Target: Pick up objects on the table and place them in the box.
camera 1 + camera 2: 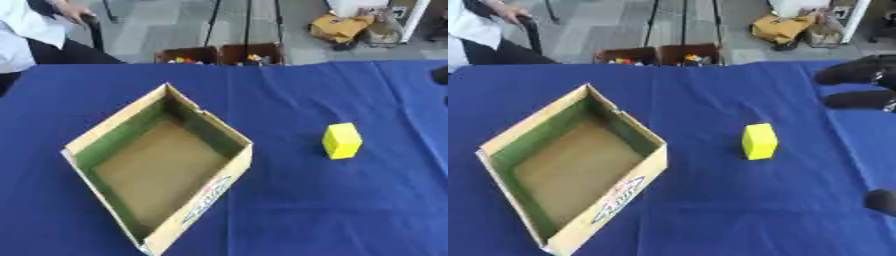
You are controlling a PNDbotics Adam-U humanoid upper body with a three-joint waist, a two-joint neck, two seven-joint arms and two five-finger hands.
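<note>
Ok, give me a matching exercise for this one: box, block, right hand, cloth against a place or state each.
Things:
1. box
2. block
3. right hand
4. cloth

Descriptions:
A. at the right edge, clear of the block
B. blue, covering the table
C. empty, on the left
D. yellow, upright, right of the box

Pairs: 1-C, 2-D, 3-A, 4-B

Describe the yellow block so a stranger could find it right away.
Start at the blue table and find the open cardboard box on its left half. The yellow block stands alone on the cloth to the right of the box, apart from it. It is the only loose object on the table and the only yellow one there.
</note>
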